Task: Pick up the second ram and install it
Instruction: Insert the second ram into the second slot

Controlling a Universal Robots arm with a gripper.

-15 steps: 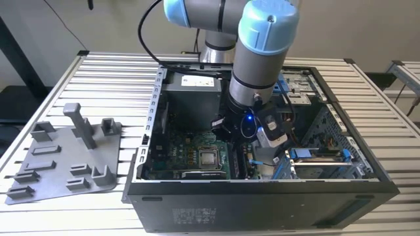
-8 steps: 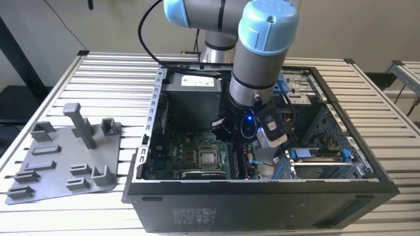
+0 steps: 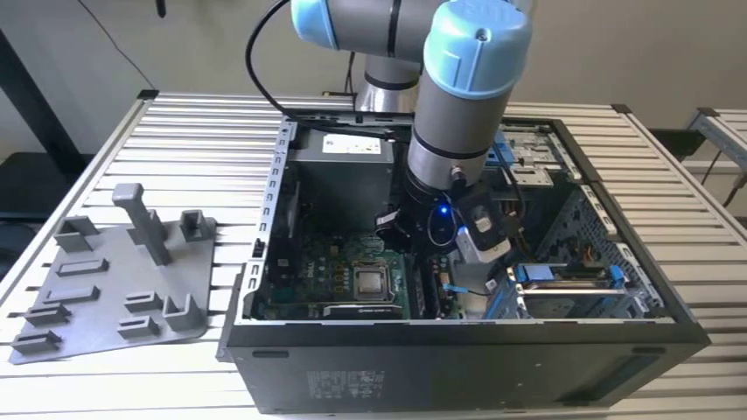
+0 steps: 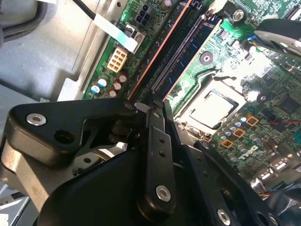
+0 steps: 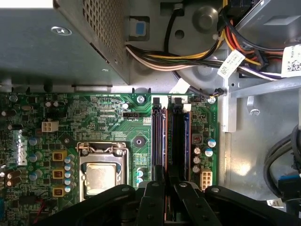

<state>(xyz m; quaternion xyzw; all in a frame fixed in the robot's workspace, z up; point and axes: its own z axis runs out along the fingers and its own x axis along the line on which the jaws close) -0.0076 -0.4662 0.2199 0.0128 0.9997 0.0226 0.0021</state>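
The arm reaches down from the top centre of the exterior view into the open computer case (image 3: 467,350), which lies on its side on the slatted table (image 3: 198,131). The tool (image 3: 435,262) is low inside the case, right over the motherboard (image 3: 338,271), just beside the processor socket (image 3: 371,282).

In the first wrist view the tool (image 5: 168,200) sits at the lower centre of the frame, its black fingers (image 5: 153,197) drawn close together over the near end of the memory slots (image 5: 159,136). A thin board edge shows between them, most likely the second ram (image 5: 168,207), standing on edge in line with a slot; whether it is fully seated I cannot tell. Another dark stick (image 5: 177,136) already sits in the slot alongside.

In the second wrist view the tool (image 4: 151,110) fills the lower half, its fingertips (image 4: 156,141) nearly meeting at the end of the slots (image 4: 183,44) that run to the upper right.

At the exterior view's left, a grey holder tray (image 3: 117,280) lies on the table, well apart from the case.
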